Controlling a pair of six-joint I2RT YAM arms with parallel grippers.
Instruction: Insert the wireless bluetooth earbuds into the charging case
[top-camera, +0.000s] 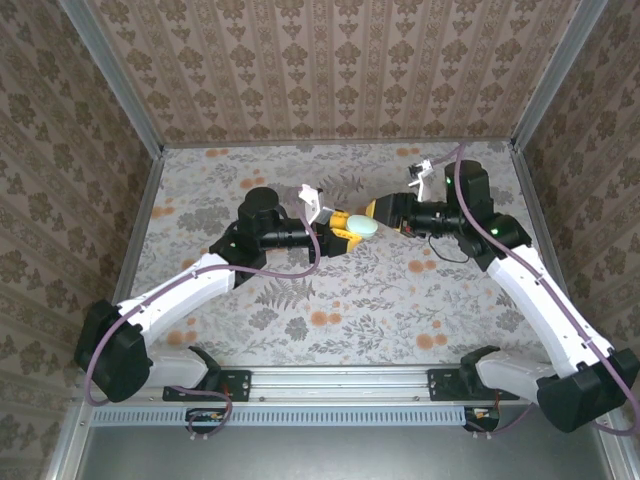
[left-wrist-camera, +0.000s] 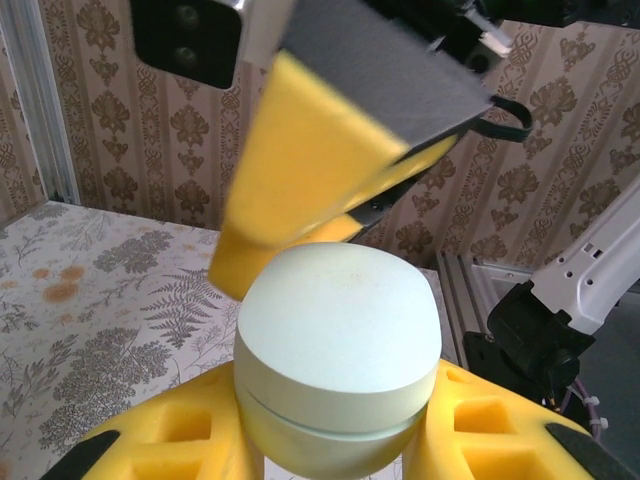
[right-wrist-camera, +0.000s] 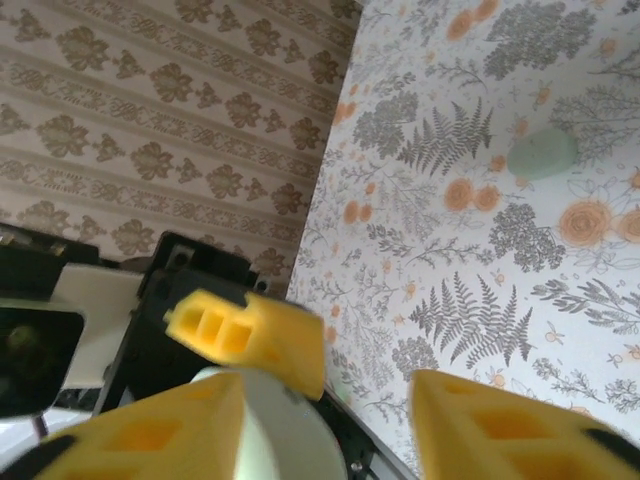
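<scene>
Evidently shut, the charging case (left-wrist-camera: 338, 350) sits clamped in the left gripper (left-wrist-camera: 333, 438).

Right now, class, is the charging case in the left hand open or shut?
Shut. In the left wrist view the mint charging case shows just a thin seam, lid flush, held by the left hand.

Smooth matt plastic charging case (left-wrist-camera: 340, 340), matt yellow gripper pads (left-wrist-camera: 490, 425), matt printed table (top-camera: 350, 310), metal rail (top-camera: 340, 378)

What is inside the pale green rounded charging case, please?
Its inside is hidden: the pale green rounded charging case is closed, only a seam showing, clamped in the left pincer. What lies within cannot be seen.
</scene>
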